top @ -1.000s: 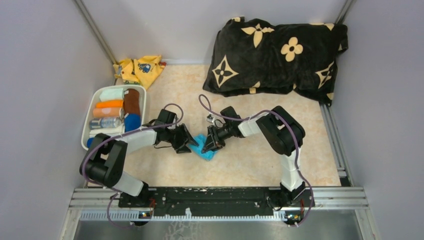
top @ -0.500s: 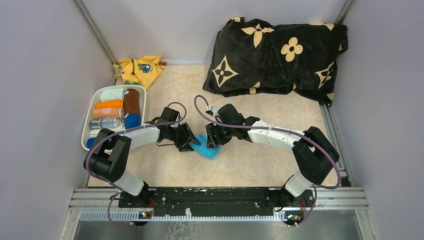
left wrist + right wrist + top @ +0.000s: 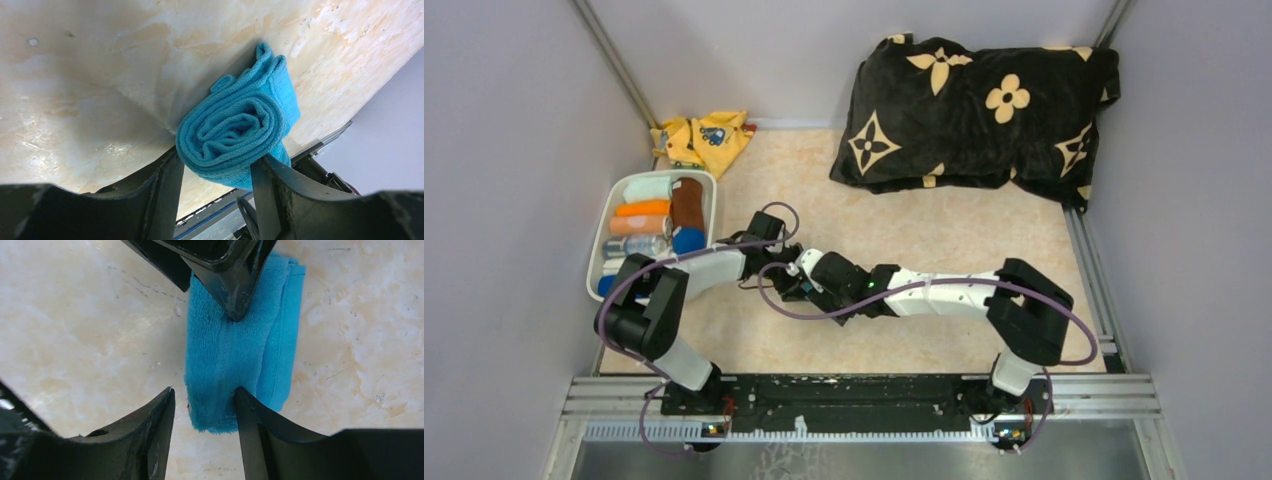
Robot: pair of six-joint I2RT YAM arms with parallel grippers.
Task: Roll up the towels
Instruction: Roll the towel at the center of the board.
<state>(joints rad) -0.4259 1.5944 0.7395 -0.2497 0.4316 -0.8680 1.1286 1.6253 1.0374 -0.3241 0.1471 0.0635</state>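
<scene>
A light cyan towel (image 3: 235, 127), rolled into a coil, lies on the table at the centre. My left gripper (image 3: 215, 157) is half open around one end of it, a finger at each side of the roll. In the right wrist view the cyan towel (image 3: 235, 355) runs away from me. My right gripper (image 3: 204, 390) stands open at its near end, one finger on the cloth and the other on bare table. From above, both grippers meet at mid-table (image 3: 799, 280) and hide the roll. A brown towel (image 3: 688, 203) and a dark blue towel (image 3: 689, 243) sit rolled in the white bin (image 3: 593, 262).
The white bin at the left also holds an orange roll, a pale roll and a bottle. A yellow printed cloth (image 3: 704, 138) lies in the back left corner. A big black flowered pillow (image 3: 979, 100) fills the back right. Walls close in on both sides.
My right arm has stretched leftward across the table, and its gripper has opened and now covers the cyan towel from above. The left gripper has stayed at the roll's end.
</scene>
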